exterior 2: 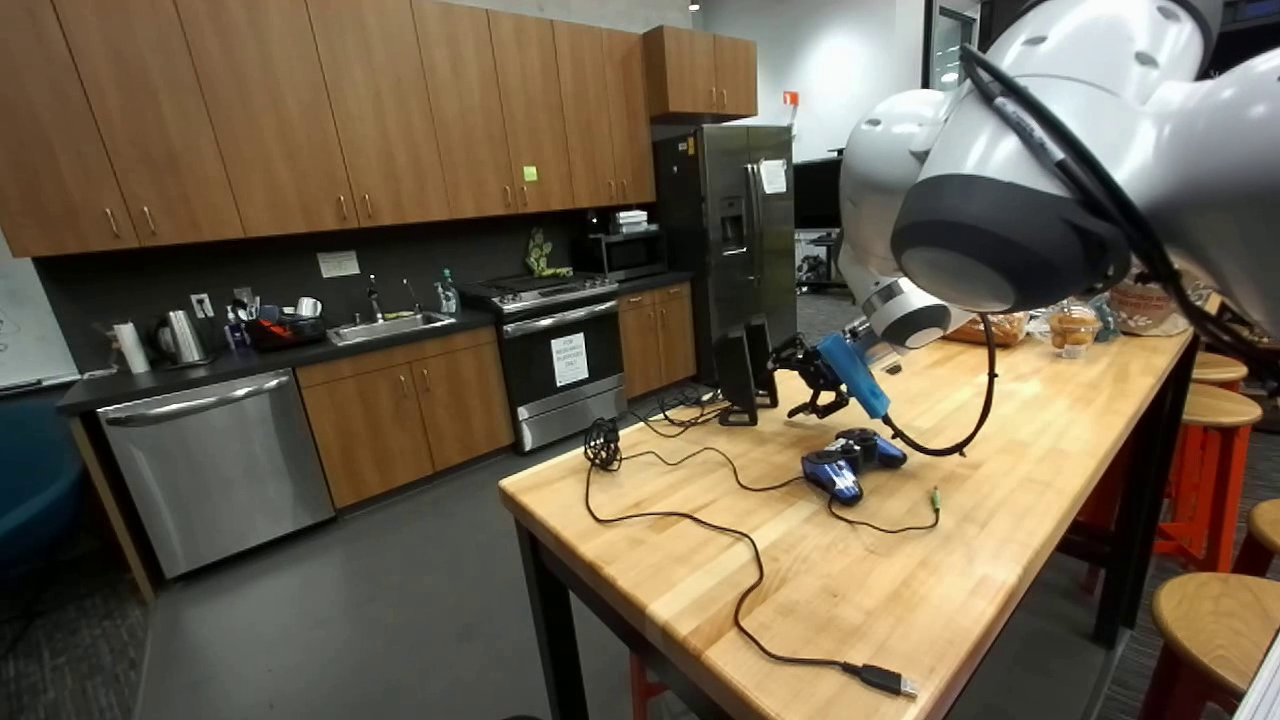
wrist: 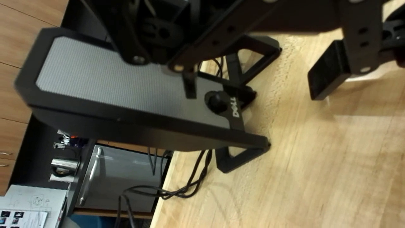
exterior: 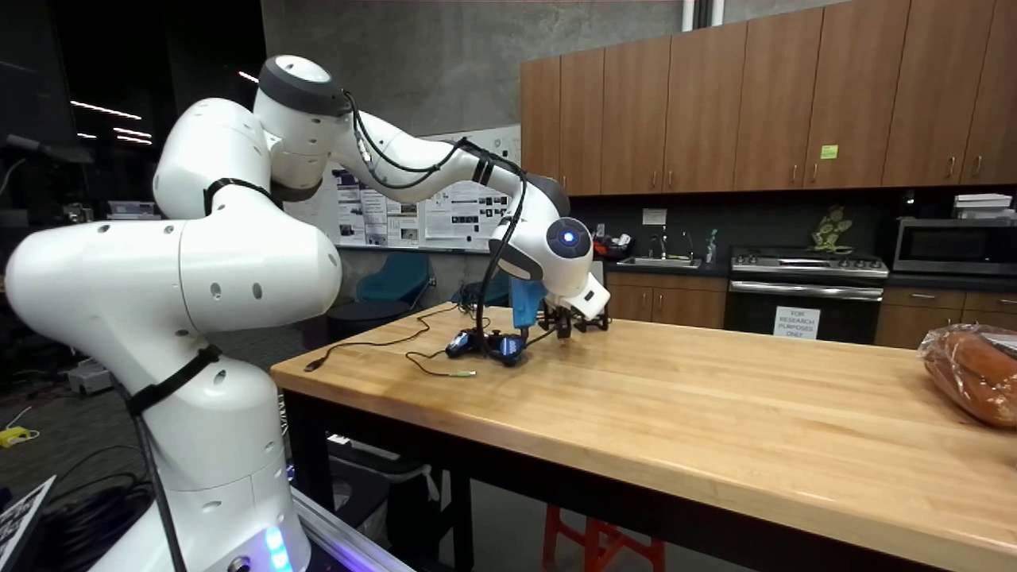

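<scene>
My gripper (wrist: 259, 79) is open, with nothing between its fingers. A black Dell speaker with a grey front (wrist: 126, 82) stands on the table close by; in the wrist view one finger (wrist: 190, 85) overlaps its front near the round knob (wrist: 216, 101). I cannot tell whether they touch. The other finger's pad (wrist: 329, 71) is over bare wood. In an exterior view the gripper (exterior 2: 795, 385) is low over the table beside two black speakers (exterior 2: 738, 375). A blue-and-black game controller (exterior 2: 850, 465) lies near it; it also shows in an exterior view (exterior: 486, 346).
A black cable with a USB plug (exterior 2: 885, 682) runs along the table (exterior: 715, 413), and a green plug (exterior 2: 936, 500) lies by the controller. Tangled cables lie behind the speakers. A bagged loaf (exterior: 973, 373) and a clear food container (exterior 2: 1073, 328) stand farther along. Stools (exterior 2: 1220, 620) line one side.
</scene>
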You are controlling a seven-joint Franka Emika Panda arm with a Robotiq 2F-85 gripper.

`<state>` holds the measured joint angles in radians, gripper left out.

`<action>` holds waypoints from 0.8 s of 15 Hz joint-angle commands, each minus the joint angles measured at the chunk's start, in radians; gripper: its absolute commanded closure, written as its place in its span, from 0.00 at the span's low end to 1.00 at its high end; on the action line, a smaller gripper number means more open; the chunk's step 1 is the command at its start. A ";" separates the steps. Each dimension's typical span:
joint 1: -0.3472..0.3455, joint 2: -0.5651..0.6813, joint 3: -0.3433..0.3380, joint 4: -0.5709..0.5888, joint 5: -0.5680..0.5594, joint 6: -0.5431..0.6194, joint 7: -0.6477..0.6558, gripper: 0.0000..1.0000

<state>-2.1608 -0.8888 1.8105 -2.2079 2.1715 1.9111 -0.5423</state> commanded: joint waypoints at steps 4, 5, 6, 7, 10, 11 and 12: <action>0.012 -0.029 -0.024 -0.008 0.051 -0.046 0.019 0.33; 0.012 -0.029 -0.025 -0.008 0.056 -0.048 0.020 0.32; 0.013 -0.031 -0.025 -0.008 0.059 -0.047 0.021 0.34; 0.013 -0.031 -0.025 -0.008 0.060 -0.047 0.021 0.39; 0.014 -0.033 -0.025 -0.008 0.064 -0.043 0.026 0.44; 0.014 -0.034 -0.026 -0.008 0.062 -0.044 0.024 0.46; 0.015 -0.034 -0.026 -0.008 0.063 -0.042 0.025 0.50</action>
<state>-2.1608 -0.8891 1.8104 -2.2082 2.2097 1.8938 -0.5416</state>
